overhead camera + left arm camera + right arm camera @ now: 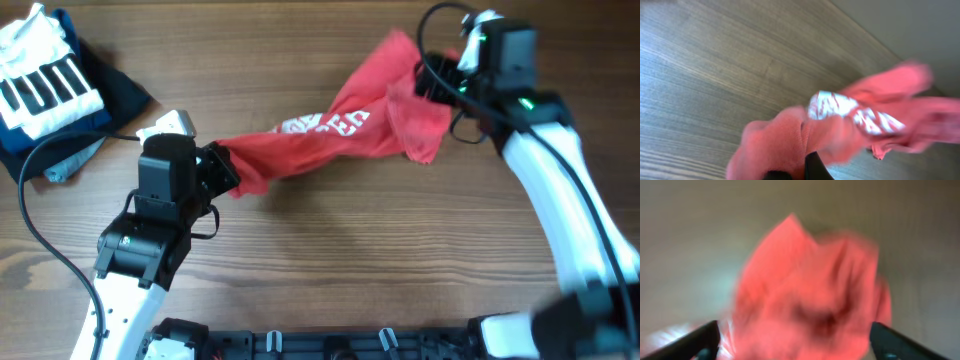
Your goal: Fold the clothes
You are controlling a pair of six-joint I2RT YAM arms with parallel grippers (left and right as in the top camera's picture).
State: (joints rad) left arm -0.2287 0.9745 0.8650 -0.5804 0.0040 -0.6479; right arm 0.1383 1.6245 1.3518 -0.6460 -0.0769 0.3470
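The red T-shirt [395, 120] bears white lettering [325, 125]; seemingly too crumpled to read.

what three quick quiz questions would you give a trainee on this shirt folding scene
1. True or false: the left gripper is shut on the red T-shirt.
2. Pick one: the right gripper has its jaws A) wide apart with red fabric between them, B) shut tight, C) out of view.
3. Fill in: the white black-striped garment lies on the robot's ___ side of the table.
Key: 1 true; 2 A; 3 left.
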